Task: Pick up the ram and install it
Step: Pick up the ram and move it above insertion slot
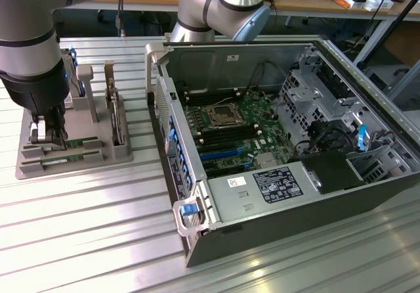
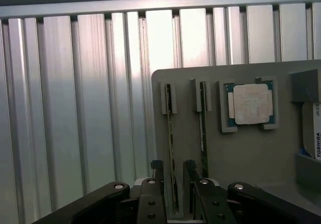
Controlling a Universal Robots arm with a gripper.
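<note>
On grey holder, ram stands on edge, lengthwise between spread fingers.

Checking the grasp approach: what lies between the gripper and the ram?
Nothing: in the wrist view the open gripper straddles one ram standing on edge in its grey holder.

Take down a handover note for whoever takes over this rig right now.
Pincer: open, its fingers either side of one ram stick, not gripping.
Ram: that stick stands on edge in the gray holder, with a second stick beside it.
Case: open, at the exterior view's right.
Done: pincer lined up on the stick.
Left: ram not yet lifted or installed.
</note>
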